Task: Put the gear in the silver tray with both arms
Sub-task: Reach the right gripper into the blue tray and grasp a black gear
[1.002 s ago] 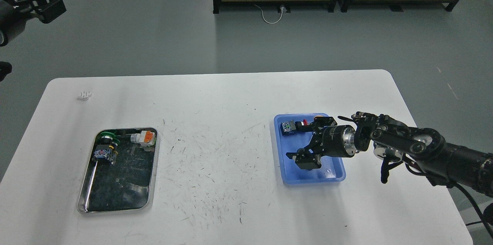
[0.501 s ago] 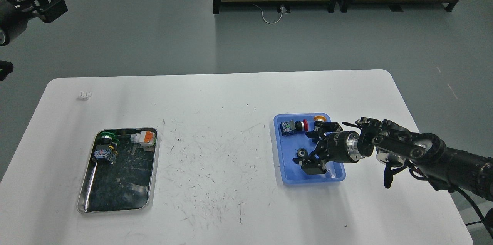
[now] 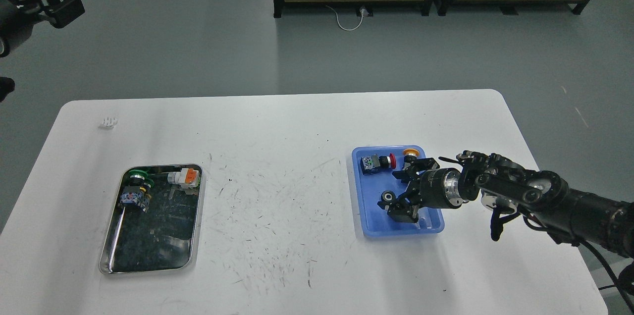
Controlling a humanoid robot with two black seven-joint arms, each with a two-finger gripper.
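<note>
A small black gear [image 3: 387,198] lies in the blue plastic tray [image 3: 364,223] on the right of the table. My right gripper [image 3: 397,194] is open and low inside that tray. Its fingertips are on either side of the gear, one above and one below it, and I see no contact. The silver tray [image 3: 106,243] sits at the table's left, holding a green disc [image 3: 136,174], a white and orange connector [image 3: 184,176] and a blue-black part [image 3: 132,198]. My left gripper [image 3: 59,2] hangs high at the far left, off the table, its jaws open.
The blue tray also holds a black part with a red button [image 3: 377,162] and an orange-capped button [image 3: 409,152]. A small white piece [image 3: 109,122] lies at the table's back left. The scratched white tabletop [image 3: 277,196] stretches between the two trays.
My right gripper pulled back to the right, uncovering the gear, then edged slightly left toward it. My left gripper stayed still.
</note>
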